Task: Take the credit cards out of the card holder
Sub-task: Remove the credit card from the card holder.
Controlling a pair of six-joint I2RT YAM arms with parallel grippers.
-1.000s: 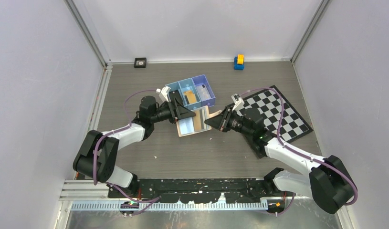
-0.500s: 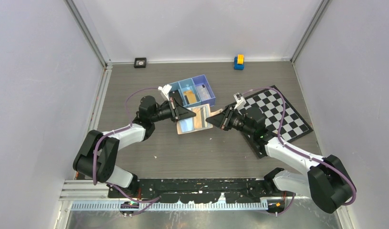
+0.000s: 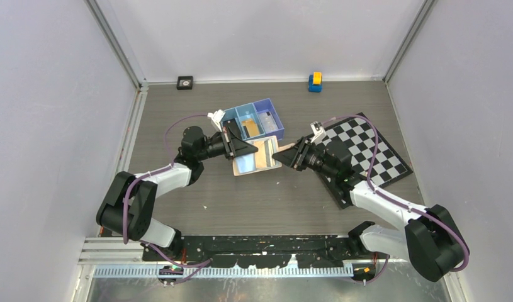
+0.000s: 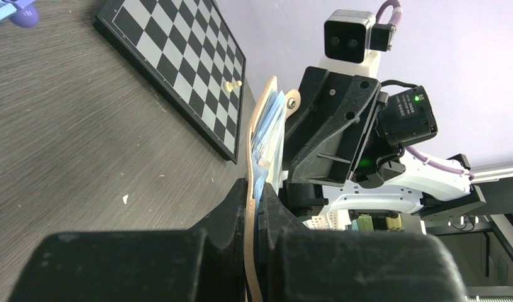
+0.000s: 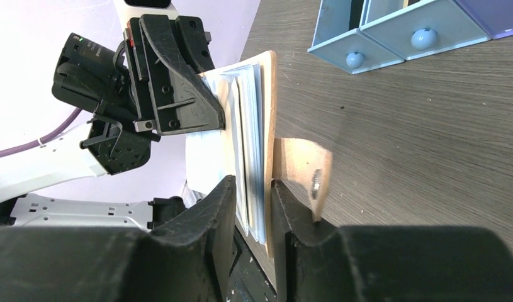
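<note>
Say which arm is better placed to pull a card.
Right. The right jaws straddle the cards in the card holder; the left jaws are shut on the holder's opposite edge, steadying it.

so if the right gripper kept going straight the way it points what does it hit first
The card holder: its edge sits between the fingers of the right gripper. Straight beyond, probably the left gripper, clamped on the holder's far side, though the gap is hard to judge.
</note>
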